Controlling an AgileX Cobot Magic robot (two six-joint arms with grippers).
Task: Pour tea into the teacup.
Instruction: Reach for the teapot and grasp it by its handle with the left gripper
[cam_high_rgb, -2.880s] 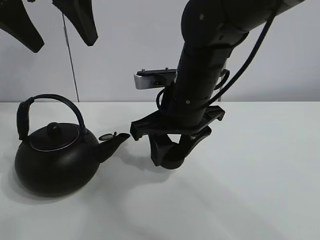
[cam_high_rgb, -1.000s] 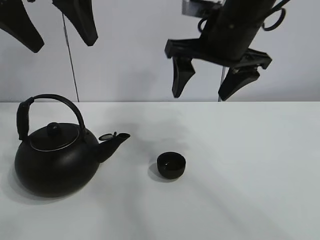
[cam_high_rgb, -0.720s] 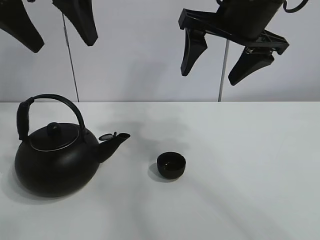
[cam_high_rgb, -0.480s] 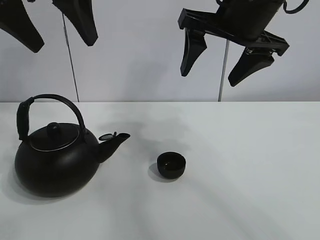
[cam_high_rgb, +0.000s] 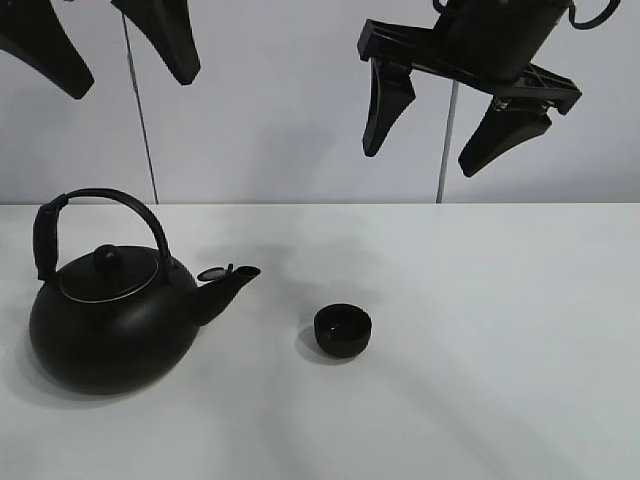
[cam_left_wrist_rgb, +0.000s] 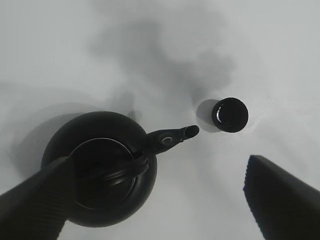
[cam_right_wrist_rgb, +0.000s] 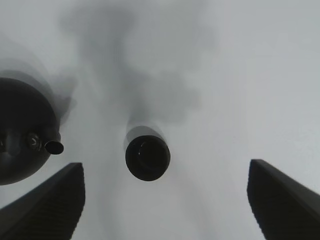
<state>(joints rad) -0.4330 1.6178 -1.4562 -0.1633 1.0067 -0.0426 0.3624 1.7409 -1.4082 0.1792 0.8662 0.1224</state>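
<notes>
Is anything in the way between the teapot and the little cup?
No, nothing visible is. Only bare table lies between the teapot and the teacup, and the spout points toward the cup.

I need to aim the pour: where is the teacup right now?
In the high view, the teacup stands near centre, right of the teapot's spout, not touching it.

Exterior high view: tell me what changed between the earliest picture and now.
The right gripper, then low around the teacup, has let it go and risen up and to the right, jaws open. The teacup, the teapot and the raised left gripper stayed where they were.
</notes>
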